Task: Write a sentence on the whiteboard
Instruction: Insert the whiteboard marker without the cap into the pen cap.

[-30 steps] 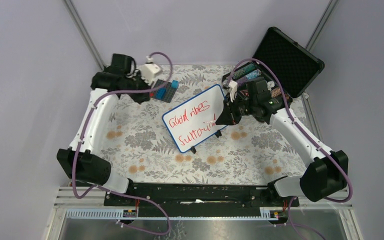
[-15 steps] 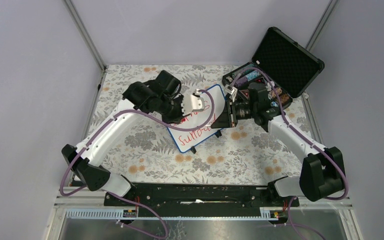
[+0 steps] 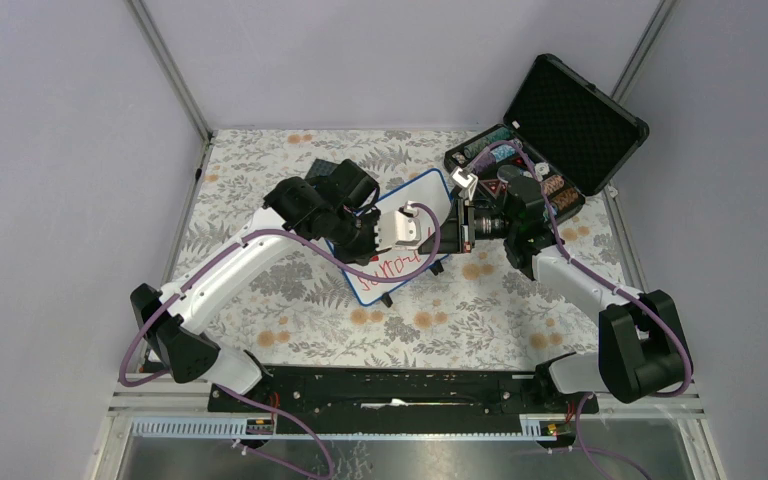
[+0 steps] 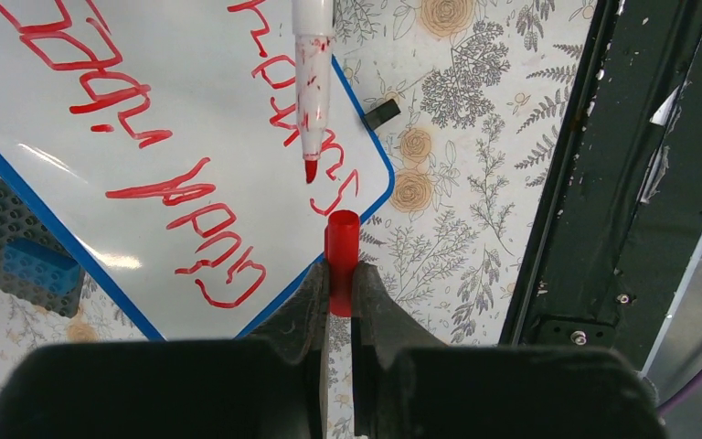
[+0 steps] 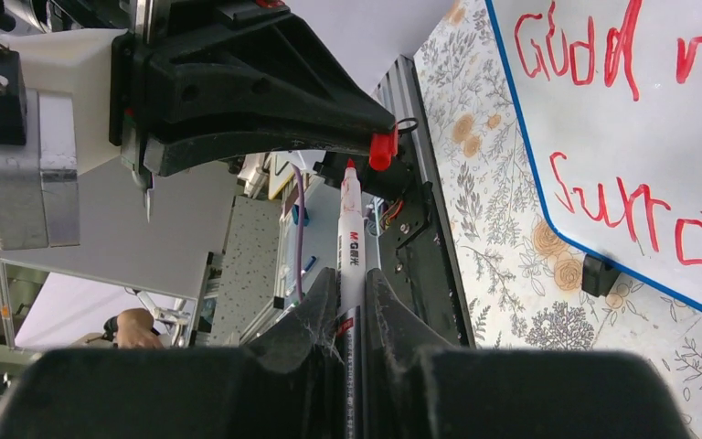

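A blue-rimmed whiteboard [image 3: 418, 192] sits mid-worktop, nearer the far edge, its red sentence [image 4: 160, 190] in two lines; above it the left gripper [image 4: 340, 274] pinches a red cap [image 4: 341, 240] and the right gripper [image 5: 352, 283] is clamped round a marker [image 5: 351, 242], tip just short of the cap. The whiteboard looks light, stiff and slick (likely to skid on its feet), best gripped by the rim; open room lies toward the near and left edges; an open case [image 3: 575, 110] crowds the far right corner.

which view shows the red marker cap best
Left wrist: the red cap is large and centred, clamped in the left gripper, pointing at the marker tip. Right wrist shows it small and side-on. In top external I cannot make it out between the arms.
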You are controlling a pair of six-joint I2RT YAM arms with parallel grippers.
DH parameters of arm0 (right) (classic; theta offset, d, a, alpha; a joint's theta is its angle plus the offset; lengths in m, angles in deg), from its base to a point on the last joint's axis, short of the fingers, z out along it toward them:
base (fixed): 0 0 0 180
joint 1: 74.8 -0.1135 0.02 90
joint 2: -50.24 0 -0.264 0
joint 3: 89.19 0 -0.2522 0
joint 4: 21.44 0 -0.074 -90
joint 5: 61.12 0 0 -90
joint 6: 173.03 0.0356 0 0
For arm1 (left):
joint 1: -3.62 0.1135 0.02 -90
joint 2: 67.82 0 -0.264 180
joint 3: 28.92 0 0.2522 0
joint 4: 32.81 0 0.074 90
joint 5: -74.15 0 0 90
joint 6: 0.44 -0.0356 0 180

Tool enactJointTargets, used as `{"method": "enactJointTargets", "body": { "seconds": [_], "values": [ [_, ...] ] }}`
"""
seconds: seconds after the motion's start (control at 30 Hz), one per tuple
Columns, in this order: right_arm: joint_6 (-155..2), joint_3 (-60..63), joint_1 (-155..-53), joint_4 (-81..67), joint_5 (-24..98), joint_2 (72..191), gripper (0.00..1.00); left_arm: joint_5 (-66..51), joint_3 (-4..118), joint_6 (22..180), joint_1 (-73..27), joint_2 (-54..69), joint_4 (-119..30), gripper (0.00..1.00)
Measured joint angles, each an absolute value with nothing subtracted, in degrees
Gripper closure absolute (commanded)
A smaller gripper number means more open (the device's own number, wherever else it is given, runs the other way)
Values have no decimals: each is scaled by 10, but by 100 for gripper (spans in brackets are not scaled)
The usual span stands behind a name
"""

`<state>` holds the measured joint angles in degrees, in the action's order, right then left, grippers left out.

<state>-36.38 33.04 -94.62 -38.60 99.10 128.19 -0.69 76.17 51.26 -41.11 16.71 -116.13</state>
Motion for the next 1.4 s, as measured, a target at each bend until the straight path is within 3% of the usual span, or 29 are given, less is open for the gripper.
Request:
{"method": "enactJointTargets", "body": {
  "seconds": [1.4],
  "values": [
    [-427,327,-967,-310,1001,1282,100,17,748,505,-425,148,-1138,100]
  ]
}}
